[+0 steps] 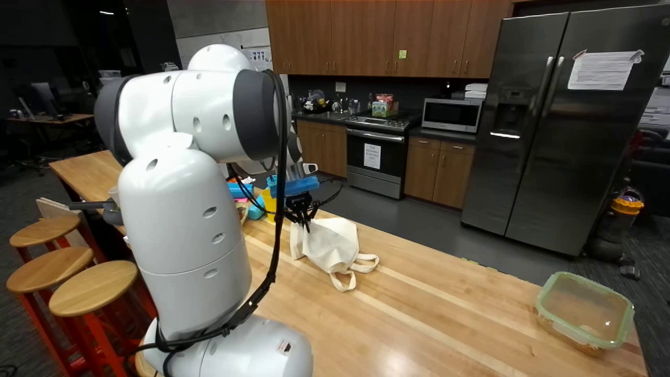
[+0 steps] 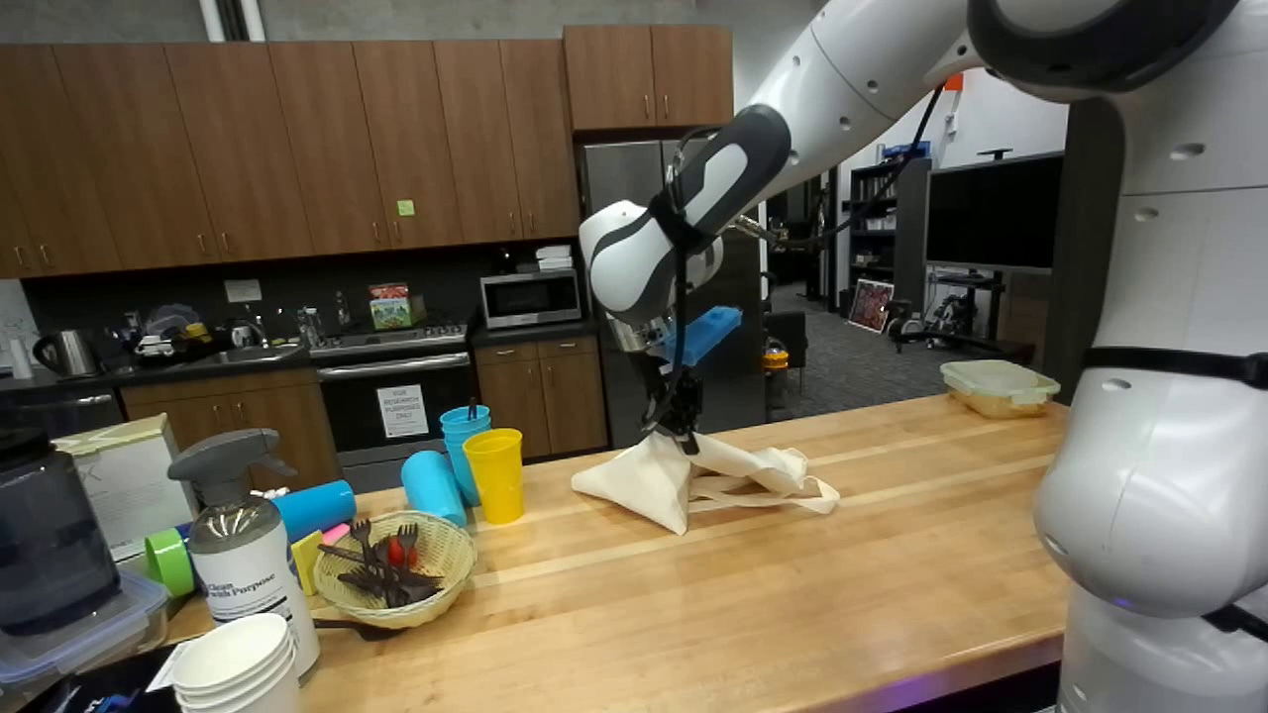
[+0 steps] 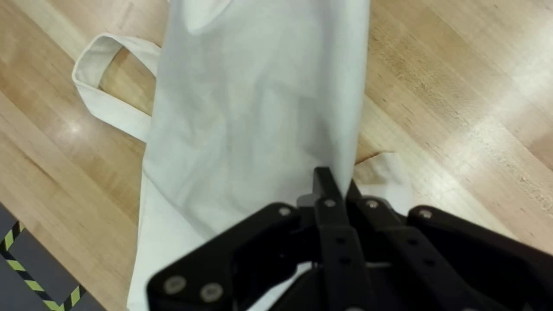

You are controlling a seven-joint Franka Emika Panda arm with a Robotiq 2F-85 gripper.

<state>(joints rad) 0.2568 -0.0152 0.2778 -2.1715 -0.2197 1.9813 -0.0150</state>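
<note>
A cream cloth tote bag [image 1: 332,245] lies on the wooden table, and it also shows in an exterior view [image 2: 644,479]. My gripper [image 1: 306,225] is shut on a fold of the bag's cloth; it also shows in an exterior view [image 2: 687,444]. In the wrist view, the gripper's [image 3: 339,190] two black fingertips pinch a raised ridge of the bag [image 3: 242,112]. The bag is peaked up at the pinch, and its lower part rests on the table. One handle loop [image 3: 114,106] lies on the table beside the bag body. Part of the bag is hidden under the fingers.
A glass container with a green lid [image 1: 586,309] stands near the table's end. A yellow cup [image 2: 495,475], blue cups [image 2: 433,485], a basket of dark cutlery [image 2: 396,609], a spray bottle [image 2: 248,555] and white cups [image 2: 238,659] stand on the table [image 2: 792,594]. Stools [image 1: 94,288] stand beside it.
</note>
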